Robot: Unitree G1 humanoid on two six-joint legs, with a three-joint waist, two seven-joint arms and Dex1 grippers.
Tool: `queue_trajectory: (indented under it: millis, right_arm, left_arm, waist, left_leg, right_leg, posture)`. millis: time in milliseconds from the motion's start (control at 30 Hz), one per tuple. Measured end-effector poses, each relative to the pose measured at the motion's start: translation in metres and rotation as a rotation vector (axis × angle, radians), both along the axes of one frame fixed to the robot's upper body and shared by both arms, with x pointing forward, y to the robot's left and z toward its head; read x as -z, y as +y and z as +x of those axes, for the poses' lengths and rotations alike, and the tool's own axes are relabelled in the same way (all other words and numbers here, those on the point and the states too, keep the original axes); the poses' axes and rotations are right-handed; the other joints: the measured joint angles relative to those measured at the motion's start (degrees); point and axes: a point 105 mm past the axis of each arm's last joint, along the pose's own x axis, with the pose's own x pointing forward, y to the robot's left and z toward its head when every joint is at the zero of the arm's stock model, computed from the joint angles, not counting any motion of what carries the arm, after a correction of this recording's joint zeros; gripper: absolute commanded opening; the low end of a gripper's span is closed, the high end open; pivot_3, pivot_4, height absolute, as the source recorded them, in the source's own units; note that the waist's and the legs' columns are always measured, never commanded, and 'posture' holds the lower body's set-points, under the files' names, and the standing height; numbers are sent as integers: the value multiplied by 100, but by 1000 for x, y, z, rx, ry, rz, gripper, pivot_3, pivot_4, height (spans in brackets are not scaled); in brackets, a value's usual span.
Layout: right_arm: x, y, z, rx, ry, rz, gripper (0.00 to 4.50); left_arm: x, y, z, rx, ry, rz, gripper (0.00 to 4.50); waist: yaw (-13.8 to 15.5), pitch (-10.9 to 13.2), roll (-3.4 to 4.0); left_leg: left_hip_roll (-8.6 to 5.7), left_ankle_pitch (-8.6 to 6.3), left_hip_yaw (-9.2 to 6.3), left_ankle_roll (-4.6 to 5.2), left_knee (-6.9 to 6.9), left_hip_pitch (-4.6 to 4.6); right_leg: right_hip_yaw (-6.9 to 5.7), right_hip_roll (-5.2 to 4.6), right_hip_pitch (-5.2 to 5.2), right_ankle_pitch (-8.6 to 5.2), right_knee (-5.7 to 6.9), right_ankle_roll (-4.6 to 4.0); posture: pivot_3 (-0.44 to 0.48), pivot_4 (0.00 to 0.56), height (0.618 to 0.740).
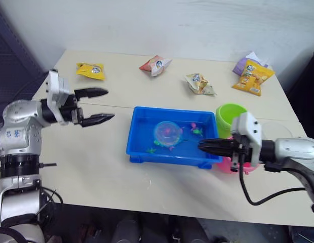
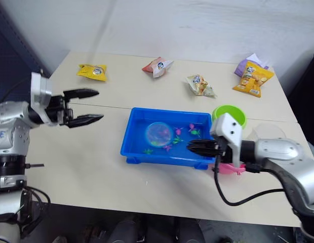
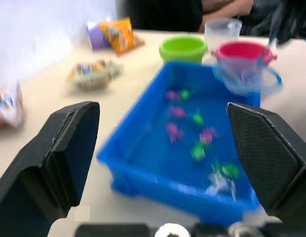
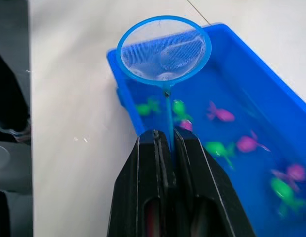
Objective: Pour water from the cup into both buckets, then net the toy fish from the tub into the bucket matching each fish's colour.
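- Left eye view: the left gripper (image 1: 99, 105) hangs over the bare table (image 1: 86, 167) left of the tub, its two black fingers spread wide apart with nothing between them.
- A yellow snack bag (image 1: 90, 70) and a red-and-white one (image 1: 155, 65) lie near the table's far edge.
- The blue tub (image 1: 147, 155) sits at the table's middle, holding water and small pink and green toy fish (image 4: 218, 113).
- The net (image 4: 164, 51), blue-rimmed with clear mesh, is held above the tub's left half, its thin handle running back to the right gripper (image 4: 167, 140).
- The right gripper's fingers are pressed together on that handle at the tub's right end.
- The green bucket (image 1: 231, 117) stands just beyond the tub's right end, the pink bucket (image 3: 245, 52) beside it nearer the robot.
- The clear cup (image 3: 222, 30) stands right of the green bucket.
- More snack bags (image 1: 252, 77) lie at the far right.
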Motion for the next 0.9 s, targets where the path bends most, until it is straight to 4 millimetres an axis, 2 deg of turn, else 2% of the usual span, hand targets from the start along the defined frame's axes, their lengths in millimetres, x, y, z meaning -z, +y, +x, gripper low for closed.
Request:
queue_trajectory:
  millis: [167, 233, 333, 467, 667, 900]
  right_arm:
    - [3, -30, 4, 195, 96, 4, 0]
    - [5, -34, 9, 289, 157, 19, 0]
    - [10, -34, 15, 374, 214, 35, 0]
    - [17, -21, 23, 432, 289, 67, 0]
    - [15, -9, 31, 473, 339, 72, 0]
    - [31, -9, 40, 543, 406, 17, 0]
  left_arm:
    - [10, 5, 3, -102, -51, -64, 4411]
    - [13, -5, 4, -99, -54, -93, 4411]
    - [11, -20, 2, -67, -64, -98, 4411]
    - [11, -34, 0, -30, -60, -100, 4411]
    - [18, -43, -1, -3, -35, -104, 4411]
    - [19, -53, -4, 20, -39, -112, 4411]
  waist:
    - [-14, 0, 0]
    - [-27, 0, 0]
    - [-60, 0, 0]
    - [-94, 1, 5]
    - [-95, 2, 7]
    - [-98, 2, 7]
  left_leg:
    - [-4, -2, -4, 2, 0, 3]
    - [-5, 0, -5, 0, 2, 4]
    - [-4, 2, -4, -4, -2, 8]
    - [-4, 5, -3, -8, -3, 9]
    - [-5, 4, -3, -6, -4, 5]
    - [-7, 3, -2, -4, -8, 4]
  right_leg:
    - [-1, -8, 7, 3, -1, 6]
    - [-1, -11, 4, 3, -6, 6]
    - [0, -8, 2, 2, -5, 3]
    - [0, -8, 1, 2, -1, 3]
    - [1, -9, -1, 2, -2, 3]
    - [1, -9, -1, 2, -1, 3]
  posture:
    - [0, 150, 738]
    - [0, 150, 738]
    - [0, 150, 738]
    - [0, 150, 738]
    - [0, 150, 738]
    - [0, 150, 738]
